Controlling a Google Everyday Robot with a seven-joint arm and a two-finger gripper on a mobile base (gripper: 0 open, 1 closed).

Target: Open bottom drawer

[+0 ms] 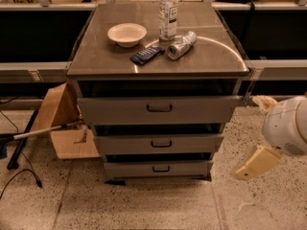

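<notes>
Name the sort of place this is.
Probably an office or lab workspace: grey metal drawer cabinet on speckled floor, cardboard box beside it. The claw hangs low, right of the cabinet, apart from the bottom drawer.

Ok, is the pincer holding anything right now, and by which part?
Nothing is held. The pincer hangs low to the right of the cabinet, apart from the bottom drawer; its black loop handle is untouched.

Warm light came from above; glare arc lay on cabinet top (103, 56) (right side); gripper (253, 164), low at right, was evenly lit.
</notes>
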